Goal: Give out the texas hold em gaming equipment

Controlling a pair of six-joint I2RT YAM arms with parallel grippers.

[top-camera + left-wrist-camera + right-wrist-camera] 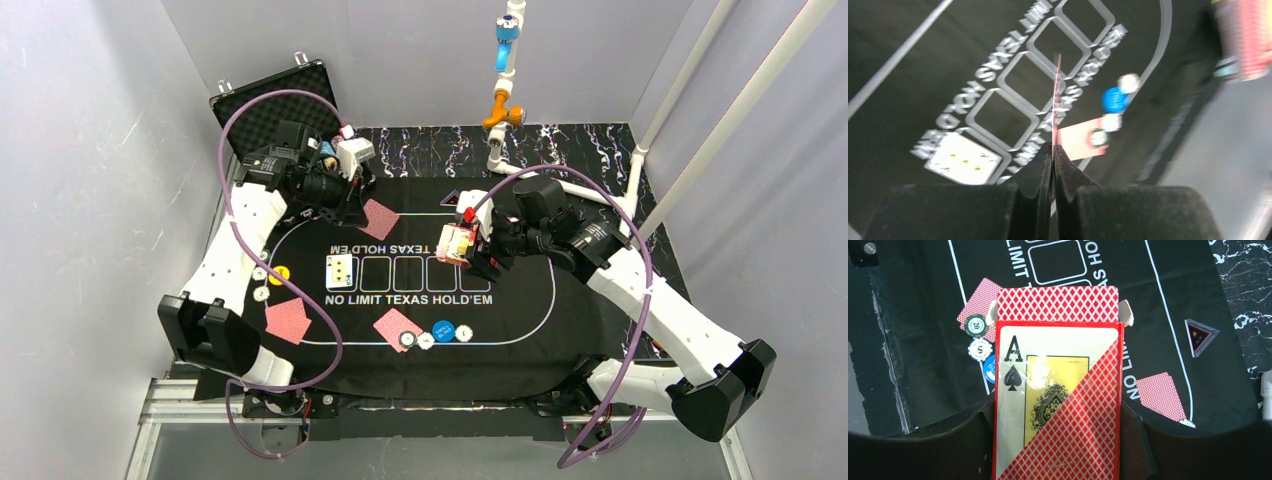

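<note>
My left gripper (357,203) (1053,146) is shut on a red-backed playing card (380,218), which shows edge-on (1056,95) in the left wrist view, above the mat's far left. My right gripper (478,250) (1058,412) is shut on the deck (456,243) (1058,390), a red box with an ace of spades on its face and cards showing at its open top. One card lies face up (340,270) (963,159) in the first printed box. Red-backed cards lie at the left (288,320) and near front (397,328) (1080,140). A blue button (444,331) (1114,100) and striped chips (408,341) (976,325) sit by the front card.
A yellow button (281,272) and white chips (261,283) lie at the mat's left edge. The black case (275,110) stands open at the back left. A black triangular marker (450,197) (1200,335) lies at the far side, near another red-backed card (1160,395). White pipes (560,180) rise at the back right.
</note>
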